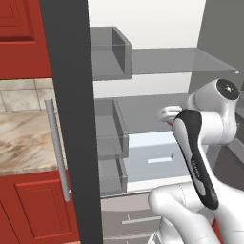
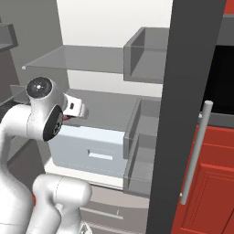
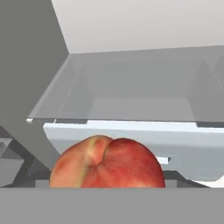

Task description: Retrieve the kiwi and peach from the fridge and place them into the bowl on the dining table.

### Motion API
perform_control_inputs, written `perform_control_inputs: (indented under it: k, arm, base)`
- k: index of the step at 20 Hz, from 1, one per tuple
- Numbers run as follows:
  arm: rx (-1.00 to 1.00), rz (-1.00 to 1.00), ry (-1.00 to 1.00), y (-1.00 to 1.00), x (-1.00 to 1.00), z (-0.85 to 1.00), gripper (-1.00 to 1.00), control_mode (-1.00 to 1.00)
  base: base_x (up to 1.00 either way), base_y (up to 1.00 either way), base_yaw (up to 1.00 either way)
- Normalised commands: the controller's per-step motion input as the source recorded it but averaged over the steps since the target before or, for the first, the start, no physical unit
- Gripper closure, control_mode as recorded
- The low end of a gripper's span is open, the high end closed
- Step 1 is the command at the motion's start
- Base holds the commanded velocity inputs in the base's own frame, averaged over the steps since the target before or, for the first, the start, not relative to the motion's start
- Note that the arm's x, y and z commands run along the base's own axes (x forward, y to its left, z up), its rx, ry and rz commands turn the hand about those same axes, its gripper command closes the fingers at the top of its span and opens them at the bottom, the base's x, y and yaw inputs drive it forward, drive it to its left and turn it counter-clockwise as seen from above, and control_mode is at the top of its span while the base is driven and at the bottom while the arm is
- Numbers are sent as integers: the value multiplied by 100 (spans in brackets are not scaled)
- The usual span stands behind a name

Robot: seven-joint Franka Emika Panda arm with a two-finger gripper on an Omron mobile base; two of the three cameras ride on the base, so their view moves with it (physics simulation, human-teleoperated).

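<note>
Reaching into the open fridge (image 1: 143, 62), the gripper's (image 2: 75, 109) jaws are closed on the peach (image 3: 107, 162), looming close at the hand view's bottom; they grip it.

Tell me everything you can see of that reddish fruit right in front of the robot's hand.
The peach is a round fruit with mottled red skin shading to orange-yellow on one side, with a crease down its middle. In the hand view it sits very close, low in the picture, inside the open fridge, in front of a pale drawer under a glass shelf. The gripper's jaws hold it.
</note>
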Motion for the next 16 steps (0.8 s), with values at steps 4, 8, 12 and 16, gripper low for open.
perform_control_inputs:
  k: [4, 8, 12, 16]
  arm:
    - [0, 0, -11, -1, -96, 30, 100, -100]
    - [0, 0, -12, -5, -97, 12, 100, -100]
    - [0, 0, -2, -4, -52, 1, 100, -100]
    - [0, 0, 0, 0, 0, 0, 100, 100]
  base:
    - [0, 0, 0]
    - [0, 0, 0]
    - [0, 0, 0]
    - [0, -2, 0]
